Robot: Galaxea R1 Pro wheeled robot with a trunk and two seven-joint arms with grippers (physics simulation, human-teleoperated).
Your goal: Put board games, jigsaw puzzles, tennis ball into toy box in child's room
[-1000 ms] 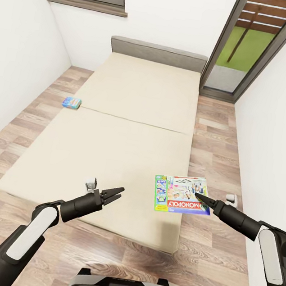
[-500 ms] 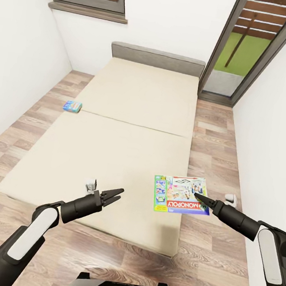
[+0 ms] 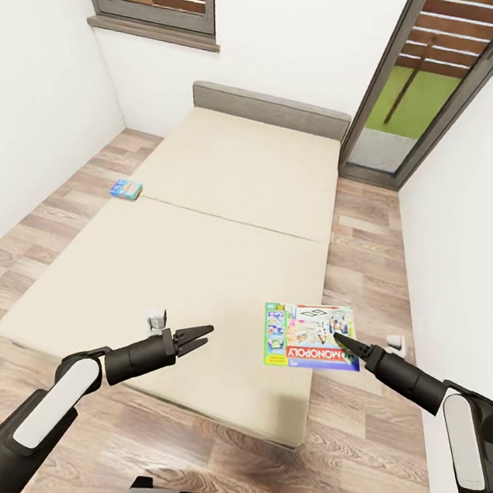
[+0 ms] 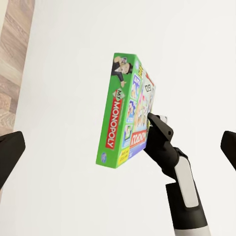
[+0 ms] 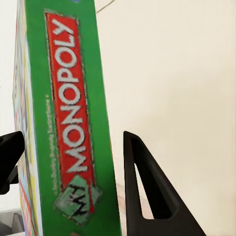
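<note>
1. A small room with white walls, a wood-plank floor, a window and a glass door at the far end; the bed (image 3: 199,248) with its cream mattress takes up most of the floor, its grey headboard against the far wall.

2. The Monopoly box (image 3: 311,335) is over the near right corner of the bed, close to the right edge of the mattress. The right gripper (image 3: 339,338) has its tips at the box's edge, and the right wrist view shows the box's green side (image 5: 73,132) between the two fingers (image 5: 147,191). It appears to be gripping the box, which looks lifted off the mattress.

3. The left gripper (image 3: 201,335) hangs over the near part of the bed, left of the box, its fingers spread and nothing between them.

4. A small blue box (image 3: 126,190) lies on the left edge of the bed, about halfway up its length.

5. To carry this well, I would keep the pinch firm. A wide flat box held by one edge will probably want to swing or slip.

6. Turn the base slowly and keep the box away from the wall to the right of the bed.

7. The blue box needs a separate trip; the free left gripper could take it.
</note>
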